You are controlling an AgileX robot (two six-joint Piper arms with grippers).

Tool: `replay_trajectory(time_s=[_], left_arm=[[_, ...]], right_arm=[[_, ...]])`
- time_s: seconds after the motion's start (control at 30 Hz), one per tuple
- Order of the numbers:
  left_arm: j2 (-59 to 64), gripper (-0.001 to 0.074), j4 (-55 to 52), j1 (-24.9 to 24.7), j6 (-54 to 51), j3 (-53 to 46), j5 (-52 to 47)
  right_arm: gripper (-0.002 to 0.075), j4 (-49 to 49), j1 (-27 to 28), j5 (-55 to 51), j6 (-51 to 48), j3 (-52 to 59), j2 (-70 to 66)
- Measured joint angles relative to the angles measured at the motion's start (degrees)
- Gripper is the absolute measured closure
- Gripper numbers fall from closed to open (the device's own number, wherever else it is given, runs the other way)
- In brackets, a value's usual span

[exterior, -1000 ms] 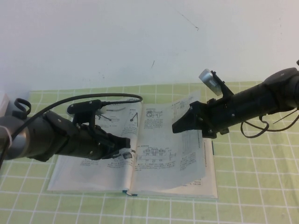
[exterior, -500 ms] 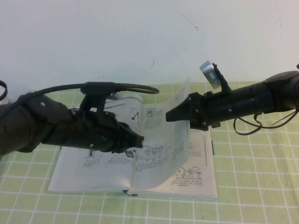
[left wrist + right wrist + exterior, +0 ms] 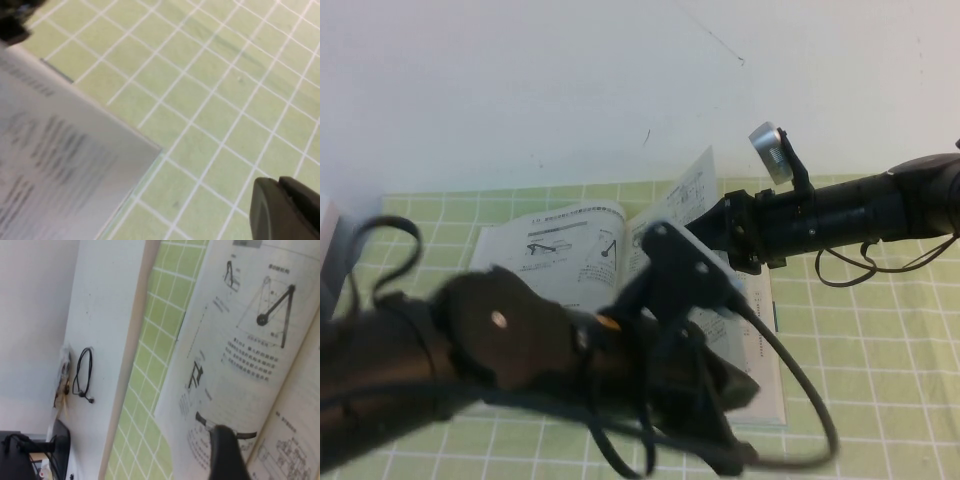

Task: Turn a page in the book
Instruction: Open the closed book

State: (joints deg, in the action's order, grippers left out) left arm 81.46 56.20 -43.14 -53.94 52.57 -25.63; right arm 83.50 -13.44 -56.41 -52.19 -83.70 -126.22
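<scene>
The book (image 3: 555,248) lies open on the green checked cloth, its left side showing black line drawings. My right gripper (image 3: 705,225) reaches in from the right and is shut on the page (image 3: 692,195), which stands nearly upright above the spine. In the right wrist view one dark finger (image 3: 226,450) lies against the lifted page (image 3: 295,415), with the book's left side (image 3: 240,330) beyond. My left arm crosses the front and hides the book's lower half. My left gripper (image 3: 735,385) is over the book's near right corner. In the left wrist view it (image 3: 282,202) is shut and empty above the cloth beside the book's corner (image 3: 75,165).
The green checked cloth (image 3: 880,380) covers the table up to the white wall. A cable loops off the left arm (image 3: 800,400). A grey object (image 3: 326,245) sits at the far left edge. A black cord (image 3: 82,372) lies on the white surface beyond the cloth.
My left arm has swung from the book's left side across the front to the right, now hiding the lower pages. My right gripper has lifted the page from slanted to nearly upright.
</scene>
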Motion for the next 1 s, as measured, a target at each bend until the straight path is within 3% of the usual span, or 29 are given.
replay_trajectory(time_s=[0.17, 0.3, 0.77, 1.0], left_arm=[[3.17, 0.0738, -0.10, -8.34, -0.37, -1.49, 11.09], [7.79, 0.0738, 0.00, -12.07, -0.44, -1.49, 21.06], [17.60, 0.0738, 3.06, -12.72, -3.24, -1.49, 38.59], [17.85, 0.0738, 12.49, -12.72, -10.19, -1.60, 44.80]], right_arm=[[0.0340, 2.48, 0.00, -1.33, 0.00, 0.00, 0.00], [0.0340, 4.98, 0.00, -1.96, 0.00, 0.00, 0.00], [0.0340, 5.66, 0.00, -2.42, 0.00, 0.00, 0.00], [0.0340, 5.66, 0.00, -2.68, 0.00, 0.00, 0.00]])
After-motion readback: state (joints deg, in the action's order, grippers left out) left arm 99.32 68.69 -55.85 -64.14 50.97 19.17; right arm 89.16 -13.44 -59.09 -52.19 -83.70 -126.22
